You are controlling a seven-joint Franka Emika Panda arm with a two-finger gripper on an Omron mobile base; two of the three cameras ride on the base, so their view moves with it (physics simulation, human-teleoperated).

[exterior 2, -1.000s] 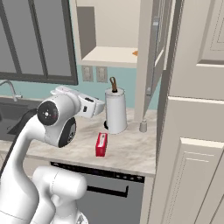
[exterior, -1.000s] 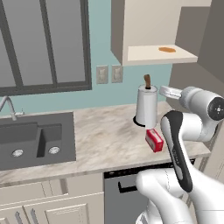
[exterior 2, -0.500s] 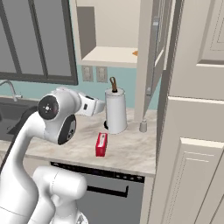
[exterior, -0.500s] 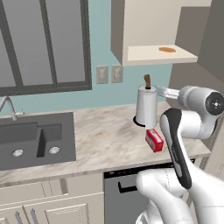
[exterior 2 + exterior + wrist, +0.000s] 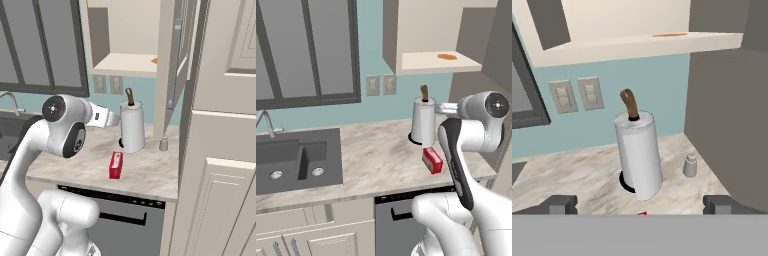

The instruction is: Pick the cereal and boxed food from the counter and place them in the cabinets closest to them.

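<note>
A small red box (image 5: 432, 160) (image 5: 116, 165) lies on the marbled counter (image 5: 371, 165) (image 5: 150, 172), in front of the paper towel roll. I cannot tell whether it is the cereal or the boxed food; the other one is out of view. My gripper (image 5: 114, 119) (image 5: 639, 205) hangs above the counter, higher than the red box and on the near side of the roll, facing the wall. It is open, its fingertips (image 5: 559, 204) wide apart with nothing between them. Above stands the open wall cabinet (image 5: 436, 62) (image 5: 125, 62) (image 5: 632, 47), with a flat orange thing (image 5: 447, 57) on its shelf.
A white paper towel roll (image 5: 423, 120) (image 5: 132, 125) (image 5: 639, 155) stands upright on the counter, a small shaker (image 5: 163, 145) (image 5: 690, 166) to its right. The cabinet's door (image 5: 175, 65) hangs open. A dark sink (image 5: 291, 157) lies far left. Tall cupboards (image 5: 225, 150) close the right side.
The arm's upper joint has risen a little and the hand with it. The gripper stays open. The red box has not moved.
</note>
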